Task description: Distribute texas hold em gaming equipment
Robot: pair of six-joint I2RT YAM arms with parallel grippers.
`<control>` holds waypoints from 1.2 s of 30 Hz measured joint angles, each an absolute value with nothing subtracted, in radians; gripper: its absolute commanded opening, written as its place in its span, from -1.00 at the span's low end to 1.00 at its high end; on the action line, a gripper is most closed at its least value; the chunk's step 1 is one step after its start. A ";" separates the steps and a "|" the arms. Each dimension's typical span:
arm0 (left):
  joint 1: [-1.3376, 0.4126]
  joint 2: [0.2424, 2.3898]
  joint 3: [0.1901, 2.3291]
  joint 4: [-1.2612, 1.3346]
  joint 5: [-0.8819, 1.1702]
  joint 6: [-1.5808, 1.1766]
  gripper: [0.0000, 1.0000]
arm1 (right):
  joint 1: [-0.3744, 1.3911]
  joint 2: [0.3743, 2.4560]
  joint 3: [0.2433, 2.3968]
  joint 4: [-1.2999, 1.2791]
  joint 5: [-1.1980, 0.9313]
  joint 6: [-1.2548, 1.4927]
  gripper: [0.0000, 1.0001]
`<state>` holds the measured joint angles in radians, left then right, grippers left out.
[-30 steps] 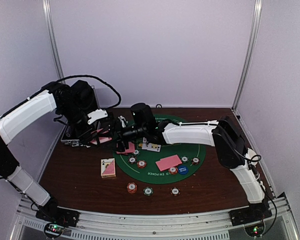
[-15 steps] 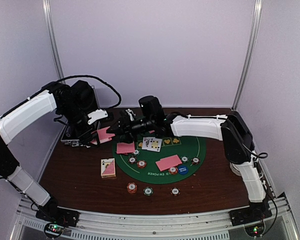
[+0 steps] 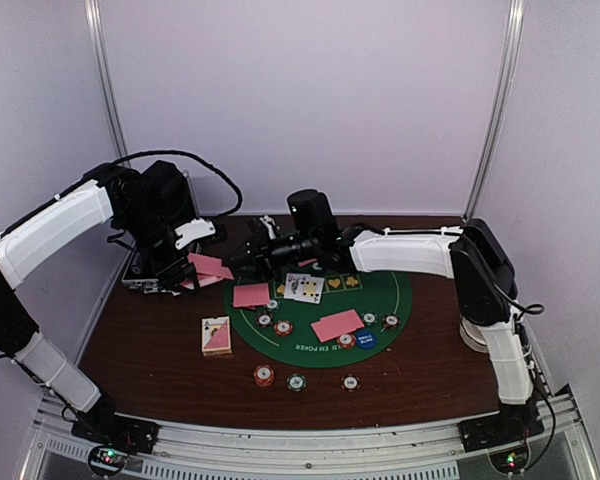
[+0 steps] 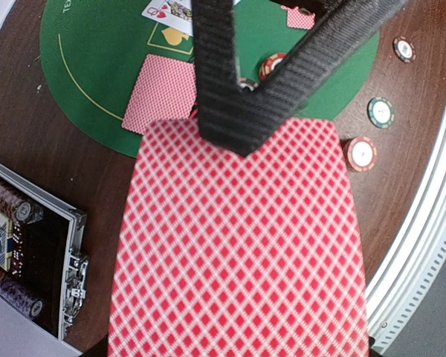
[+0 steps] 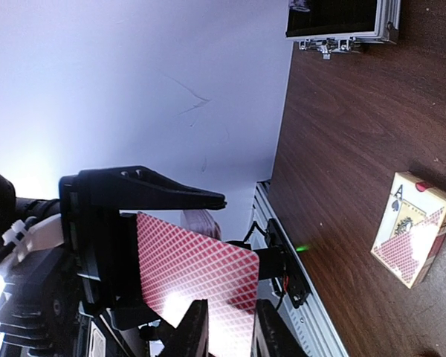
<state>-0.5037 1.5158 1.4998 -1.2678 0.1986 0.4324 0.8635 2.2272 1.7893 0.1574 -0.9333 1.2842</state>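
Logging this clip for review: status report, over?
Left end effector holding cards. Right end effector open, straddling their edge, not clamped. Nothing seen in the way.

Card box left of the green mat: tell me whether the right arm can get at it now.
Probably yes: the card box lies uncovered on the table, close to the right gripper. First it must leave the red-backed card that the left gripper holds.
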 measured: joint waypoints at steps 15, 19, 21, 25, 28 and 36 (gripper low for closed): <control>-0.504 1.516 1.500 -1.268 0.197 0.432 -1.00 | 0.863 2.227 1.710 0.376 -0.948 1.449 -0.76; -0.504 1.516 1.500 -1.268 0.197 0.432 -1.00 | 0.862 2.220 1.707 0.376 -0.953 1.448 -0.93; -0.504 1.516 1.499 -1.268 0.197 0.432 -1.00 | 0.858 2.210 1.704 0.376 -0.958 1.446 -1.00; -0.504 1.516 1.490 -1.268 0.192 0.432 -1.00 | 0.839 2.175 1.690 0.355 -0.969 1.435 -1.00; -0.504 1.516 1.485 -1.268 0.186 0.432 -1.00 | 0.817 2.145 1.687 0.303 -0.973 1.395 -1.00; -0.504 1.515 1.477 -1.268 0.175 0.432 -1.00 | 0.716 2.057 1.841 -0.284 -0.853 0.904 -1.00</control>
<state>-0.5037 1.5154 1.4773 -1.2682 0.1745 0.4324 0.7158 2.0571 1.8408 -0.2840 -0.8528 0.9043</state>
